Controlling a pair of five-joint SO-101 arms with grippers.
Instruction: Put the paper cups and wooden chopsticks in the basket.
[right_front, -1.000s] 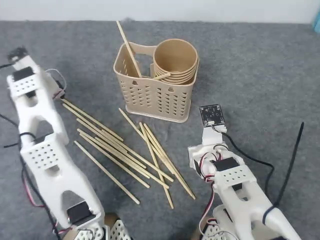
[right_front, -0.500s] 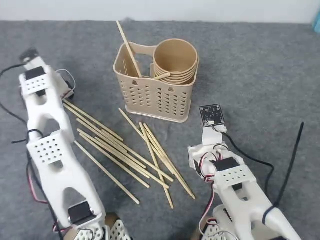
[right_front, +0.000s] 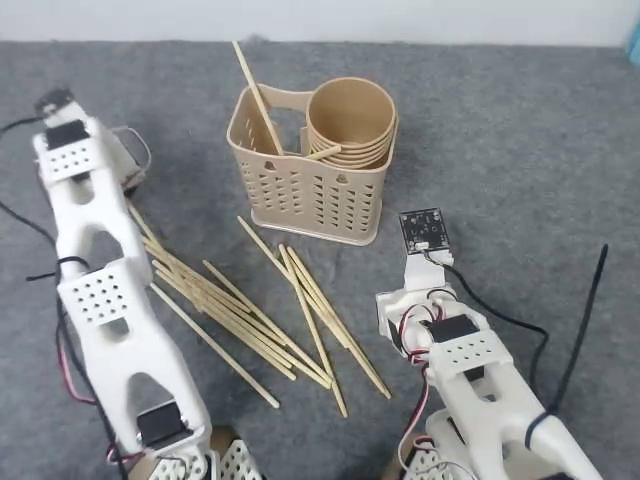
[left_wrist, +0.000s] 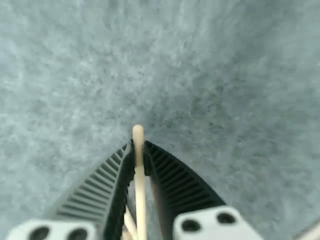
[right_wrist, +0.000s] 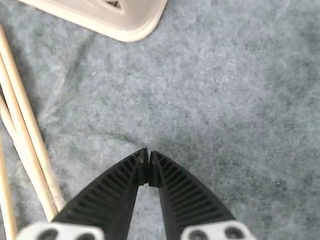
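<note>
Lifting cleanly was what the step called for, as I judged it: the left claw (left_wrist: 138, 146) was clamped on one wooden chopstick (left_wrist: 138, 134) close to its end, the tip just proud of the jaws. Held so near the end, the long free part would likely droop or swing. A firm grip and a slow rise seemed wise, dragging none of the loose chopsticks (right_front: 250, 320) along. A second pale stick (left_wrist: 128, 220) showed lower between the jaws; whether it was gripped too could not be told. The stick would then need to clear the rim of the basket (right_front: 300, 190), tip towards upright, and go down into the compartment beside the stacked paper cups (right_front: 350, 120), where one chopstick (right_front: 255, 90) already leaned. Release should wait until its lower end was well inside.

The right claw (right_wrist: 148, 152) had its jaws together on nothing, low over bare felt near a corner of the basket.

The basket stood towards the far edge of the bench (right_front: 520, 150), about midway along; the loose sticks lay fanned between the two arms, nearer the near edge. The bench was covered in grey felt, with a pale wall (right_front: 400, 20) behind its far edge and a black cable (right_front: 580, 320) trailing by the right arm
</note>
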